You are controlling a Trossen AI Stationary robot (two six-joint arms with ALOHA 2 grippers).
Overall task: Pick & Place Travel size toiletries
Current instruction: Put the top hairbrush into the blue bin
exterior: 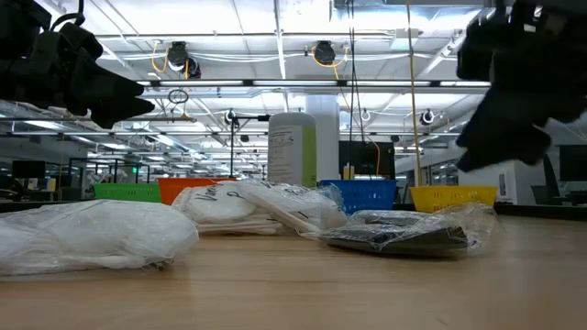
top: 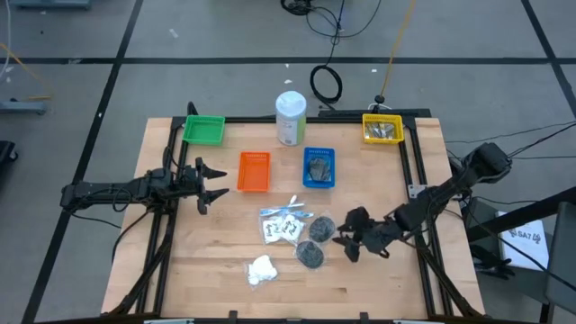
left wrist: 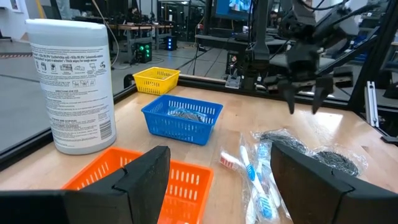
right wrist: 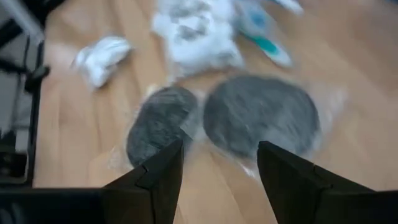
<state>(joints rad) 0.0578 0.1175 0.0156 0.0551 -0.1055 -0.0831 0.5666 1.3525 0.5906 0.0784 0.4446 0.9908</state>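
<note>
Currently the right end effector is hovering lower right of centre, fingers apart, empty, just beside two dark grey puffs lying on the desk. Left end effector is waiting mid-left, fingers apart.

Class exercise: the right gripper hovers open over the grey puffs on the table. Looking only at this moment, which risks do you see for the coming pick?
1. The two dark grey round puffs in clear wrap lie side by side, and the open right gripper hovers near both, so it may catch both or pinch only film.
2. Clear plastic sachets crowd close and could be dragged along.
</note>
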